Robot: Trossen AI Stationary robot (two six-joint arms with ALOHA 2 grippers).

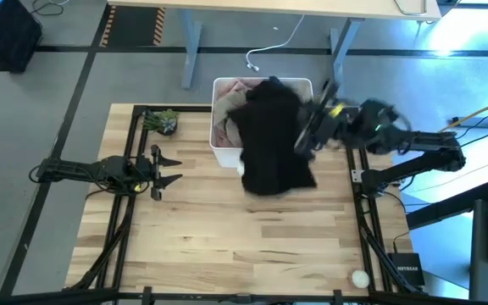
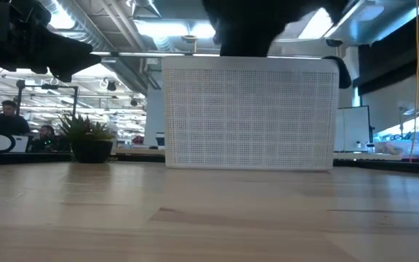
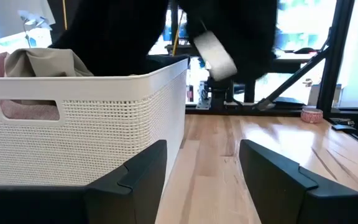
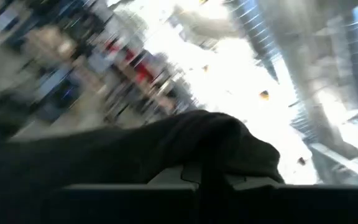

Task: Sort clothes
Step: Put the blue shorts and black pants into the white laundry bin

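Note:
A white perforated bin (image 1: 224,152) stands at the table's far middle and holds pale pink (image 1: 227,89) and khaki (image 3: 42,62) garments. A black garment (image 1: 274,140) hangs in the air over the bin's right half and the table in front of it; it also shows at the top of the low view (image 2: 268,22). My right gripper (image 1: 307,131) is shut on it, at the bin's right side. My left gripper (image 1: 166,169) is open and empty at the table's left, level with the bin's near wall (image 3: 73,137). My right gripper pinches a bunched fold of the black garment (image 4: 210,146) between its two fingers, which come at it from the table's right. The garment hangs spread below and beside the fingers, slack, above the bin's rim and clear of the table.
A small green plant (image 1: 161,121) in a dark pot stands left of the bin. A black frame (image 1: 134,110) borders the table's left and right sides. A white roll (image 1: 359,278) lies at the near right corner. Bare wood lies in front of the bin (image 1: 227,229).

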